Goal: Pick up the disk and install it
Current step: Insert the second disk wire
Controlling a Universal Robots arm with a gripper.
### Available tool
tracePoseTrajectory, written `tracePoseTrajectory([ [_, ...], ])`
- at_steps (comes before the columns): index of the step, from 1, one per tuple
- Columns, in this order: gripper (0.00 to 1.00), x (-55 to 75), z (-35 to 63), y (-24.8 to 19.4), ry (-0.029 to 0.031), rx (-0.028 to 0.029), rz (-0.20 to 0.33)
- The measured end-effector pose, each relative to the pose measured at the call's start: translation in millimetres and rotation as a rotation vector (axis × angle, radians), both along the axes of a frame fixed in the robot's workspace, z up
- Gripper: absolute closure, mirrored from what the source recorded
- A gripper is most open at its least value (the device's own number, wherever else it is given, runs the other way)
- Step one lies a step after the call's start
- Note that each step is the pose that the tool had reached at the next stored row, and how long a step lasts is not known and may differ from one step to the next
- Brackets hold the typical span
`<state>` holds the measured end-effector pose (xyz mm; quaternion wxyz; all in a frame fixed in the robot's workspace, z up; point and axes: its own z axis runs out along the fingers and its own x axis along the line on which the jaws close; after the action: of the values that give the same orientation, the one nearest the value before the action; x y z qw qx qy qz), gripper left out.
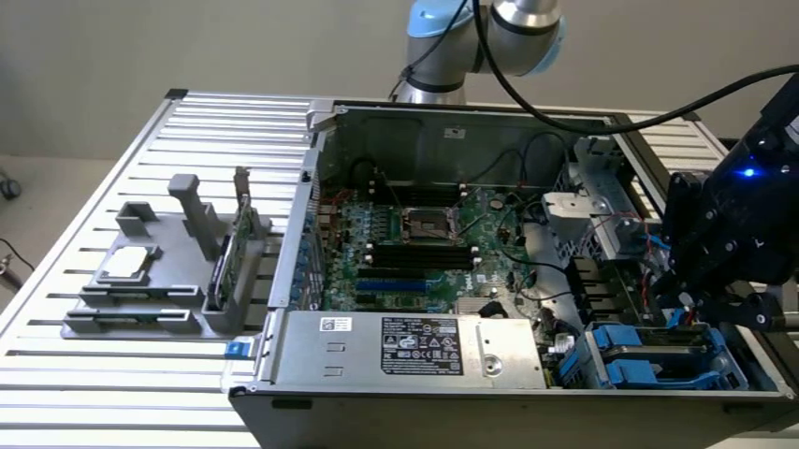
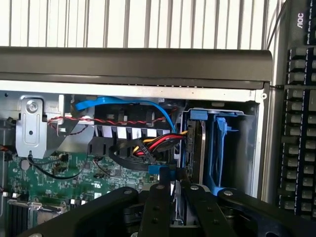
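Note:
At the exterior view's right, my gripper (image 1: 702,313) hangs over the drive bay (image 1: 649,360) in the corner of the open computer case (image 1: 312,168). In the wrist view the black fingers (image 2: 159,202) of my gripper (image 2: 175,192) are drawn in close on a small blue part beside the bay; the disk stands on edge in a blue rail inside the bay. The disk is in view beside the fingers.
Inside the bay stand the edge-on disk in a blue rail (image 2: 196,143) and a bare blue bracket (image 2: 220,143). Red and yellow cables (image 2: 158,144) and a blue cable (image 2: 123,102) run beside it. Also here: motherboard (image 1: 413,234), power supply (image 1: 413,344), grey holder with a small drive (image 1: 131,265), keyboard (image 2: 298,123).

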<state>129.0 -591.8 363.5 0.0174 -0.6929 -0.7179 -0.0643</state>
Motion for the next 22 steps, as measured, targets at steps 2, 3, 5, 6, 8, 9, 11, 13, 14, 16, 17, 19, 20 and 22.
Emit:
tracePoseTrajectory([
  [2, 0.83, 0.0, -0.5, 0.0, 0.0000, 0.0002, -0.002],
  [3, 0.83, 0.0, -0.9, 0.0, 0.0000, 0.0002, -0.003],
  [5, 0.83, 0.0, -2.3, 0.0, 0.0000, 0.0002, -0.005],
  [6, 0.83, 0.0, -3.2, -0.1, 0.0000, 0.0002, -0.006],
  [8, 0.83, 0.0, -5.4, -0.3, 0.0000, 0.0001, -0.007],
  [9, 0.83, 0.0, -6.6, -0.4, 0.0000, 0.0001, -0.008],
  [11, 0.83, 0.0, -8.8, -0.6, 0.0000, 0.0001, -0.010],
  [13, 0.83, 0.0, -10.2, -0.8, 0.0000, -0.0001, -0.011],
  [14, 0.83, 0.0, -10.9, -0.9, 0.0000, 0.0000, -0.012],
  [16, 0.83, 0.0, -12.2, -1.3, 0.0000, -0.0001, -0.013],
  [17, 0.83, 0.0, -12.8, -1.6, 0.0000, -0.0003, -0.014],
  [19, 0.83, 0.0, -14.2, -2.4, 0.0000, -0.0002, -0.015],
  [20, 0.83, 0.0, -14.8, -2.9, 0.0000, 0.0000, -0.016],
  [22, 0.83, 0.0, -15.7, -3.9, 0.0000, -0.0001, -0.017],
])
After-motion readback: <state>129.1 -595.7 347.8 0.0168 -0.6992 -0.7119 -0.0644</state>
